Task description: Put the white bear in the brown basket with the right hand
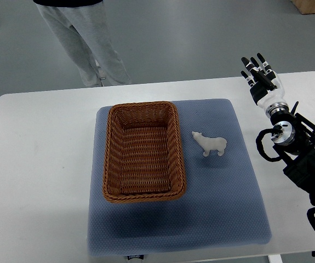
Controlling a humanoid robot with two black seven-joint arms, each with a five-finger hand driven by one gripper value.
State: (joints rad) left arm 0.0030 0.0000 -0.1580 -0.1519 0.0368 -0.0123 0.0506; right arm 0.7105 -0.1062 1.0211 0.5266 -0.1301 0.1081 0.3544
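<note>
Even, bright overhead light, soft shadows (faint beside the basket (143, 152)), sharp focus throughout.

Woven wicker brown basket (144, 152), rough ribbed weave; matt blue-grey cloth mat (223, 192); smooth white desk (36, 164); white bear (210, 144) smooth, matt, plastic-looking.

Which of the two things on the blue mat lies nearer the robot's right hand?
The white bear, standing right of the brown basket, between it and the right hand.
</note>
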